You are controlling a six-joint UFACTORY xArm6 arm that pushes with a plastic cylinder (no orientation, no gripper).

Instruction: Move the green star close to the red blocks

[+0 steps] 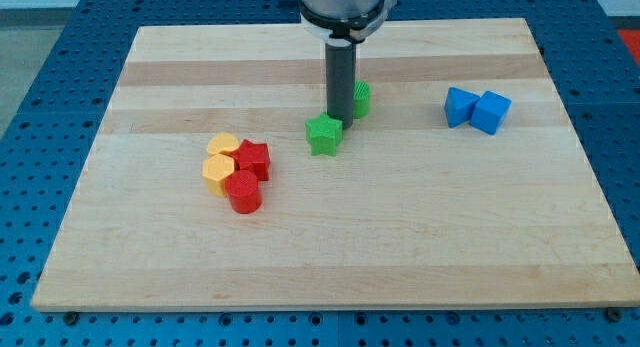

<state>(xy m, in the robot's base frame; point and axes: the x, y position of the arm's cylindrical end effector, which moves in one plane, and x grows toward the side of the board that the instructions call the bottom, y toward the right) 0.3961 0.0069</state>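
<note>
Looking down our dark rod, we saw that my tip had no pincer at all, so nothing could open or shut and nothing was held; it could only push. My tip sat on the board just at the view's top-right side of the green star, touching it or almost touching it; we could not tell which. A second green block stood right behind the rod, partly hidden, so its shape was hard to make out. The green star looked small, hard and light, with bumpy points around it, and we guessed it would slide easily on the smooth wooden board. We also guessed it might spin if pushed on one point, so pushing at its middle seemed best. Toward the view's left and a bit lower sat the red blocks, a red star and a red round block, touching two yellow blocks. The green star was near them, with bare wood between. Two blue blocks stood far off at the view's right.
</note>
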